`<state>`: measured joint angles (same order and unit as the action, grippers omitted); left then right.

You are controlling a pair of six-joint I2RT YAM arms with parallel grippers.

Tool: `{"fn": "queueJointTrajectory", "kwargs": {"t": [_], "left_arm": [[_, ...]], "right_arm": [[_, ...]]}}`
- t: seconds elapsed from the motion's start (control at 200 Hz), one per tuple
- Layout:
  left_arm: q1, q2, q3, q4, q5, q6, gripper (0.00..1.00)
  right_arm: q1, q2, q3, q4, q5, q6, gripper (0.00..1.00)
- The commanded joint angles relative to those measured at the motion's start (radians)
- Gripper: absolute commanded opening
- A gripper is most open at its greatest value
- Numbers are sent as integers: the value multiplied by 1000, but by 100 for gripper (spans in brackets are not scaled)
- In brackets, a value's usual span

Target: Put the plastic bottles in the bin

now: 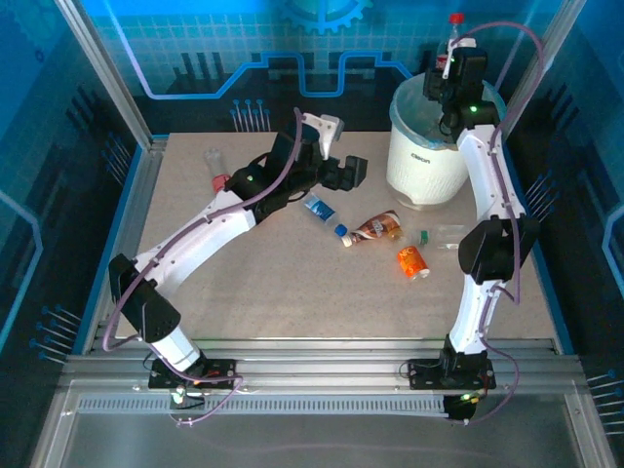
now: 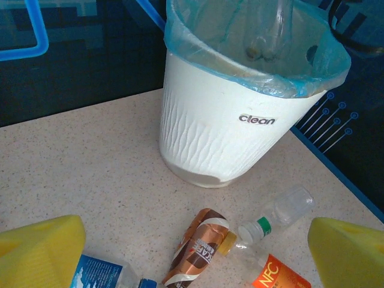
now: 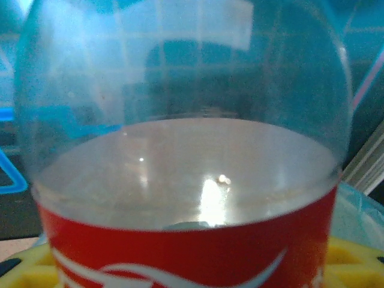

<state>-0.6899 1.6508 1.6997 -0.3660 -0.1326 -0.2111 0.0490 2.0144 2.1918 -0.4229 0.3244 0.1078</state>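
My right gripper (image 1: 453, 80) hangs over the bin (image 1: 421, 161), opening around an upright clear plastic bottle (image 3: 186, 180) with a red label and a red cap (image 1: 455, 19). Its yellow fingers (image 3: 354, 264) flank the label, and its lower end (image 2: 273, 30) hangs inside the blue-lined rim. My left gripper (image 1: 343, 174) stands open and empty above the table, left of the bin (image 2: 216, 138). Below it lie a brown bottle (image 2: 201, 249), a blue-labelled bottle (image 2: 96, 273), a clear green-capped bottle (image 2: 282, 210) and an orange one (image 2: 279, 276).
Another clear bottle (image 1: 216, 168) with a reddish end lies at the far left of the table, behind my left arm. The metal frame rails (image 1: 136, 195) run along the table's sides. The four loose bottles cluster in front of the bin.
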Motion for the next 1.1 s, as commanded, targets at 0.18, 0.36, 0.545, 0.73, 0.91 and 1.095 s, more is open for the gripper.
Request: {"fn": "queueJointTrajectory", "kwargs": {"t": [0.18,0.36,0.545,0.73,0.91,1.095], "left_arm": [[2,-2,22,25,20,-30,97],[-3,-3,18,27,22,-41,97],[-5,-2,-5,42,25,-48,97],[-6,3,-5,44,27,-47,97],[-6,-9,-5,41,27,-46,97],[-6,-59,-40,47,20,-48,97]], "right_arm": [[-32,-102,-173,121,78,24,77],[-42,-188,-295,183,70,33,78],[-58,-214,-325,175,36,42,78],[-59,-206,-303,140,6,44,76],[-48,-230,-258,64,-70,64,74],[-26,-280,-214,-23,-118,59,70]]}}
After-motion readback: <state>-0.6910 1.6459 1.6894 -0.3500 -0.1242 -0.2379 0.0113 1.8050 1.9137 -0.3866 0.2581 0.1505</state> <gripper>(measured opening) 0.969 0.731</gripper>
